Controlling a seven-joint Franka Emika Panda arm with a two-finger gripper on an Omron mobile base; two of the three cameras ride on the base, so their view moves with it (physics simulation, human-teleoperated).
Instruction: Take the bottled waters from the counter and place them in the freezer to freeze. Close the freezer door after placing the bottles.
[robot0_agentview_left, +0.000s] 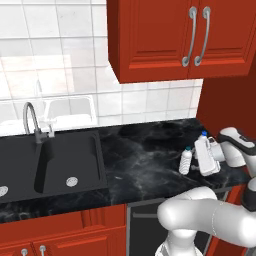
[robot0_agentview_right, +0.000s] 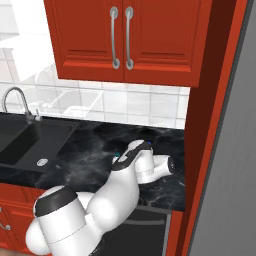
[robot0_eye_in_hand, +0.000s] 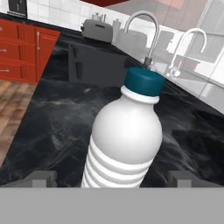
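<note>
Sink basin (robot0_agentview_left: 55, 160): black, set into the counter at far left, a curved grey faucet (robot0_agentview_left: 31, 120) rising at its rear edge.

Counter (robot0_agentview_left: 145, 155): black marble-look worktop with faint white veins, running from the sink to the red side panel on the right; red cabinet fronts below.

Upper cabinet (robot0_agentview_left: 170, 35): red, two doors, paired grey bar handles, mounted on the white tiled wall above the counter.

Bottled water, first (robot0_agentview_left: 186, 160): white ribbed bottle with blue cap, upright on the counter's right part, just beside the hand. In the hand view this bottle (robot0_eye_in_hand: 124, 140) stands close in front, centred between the two finger tips.

Bottled water, second (robot0_agentview_left: 204, 136): blue cap and neck visible just behind the hand; the rest is hidden.

Gripper (robot0_eye_in_hand: 113, 179): fingers spread wide, one on either side of the first bottle, with no visible contact; nothing held.

Freezer (robot0_agentview_right: 230, 165): tall grey flat face at the far right of the right base view, beyond the red panel.
</note>
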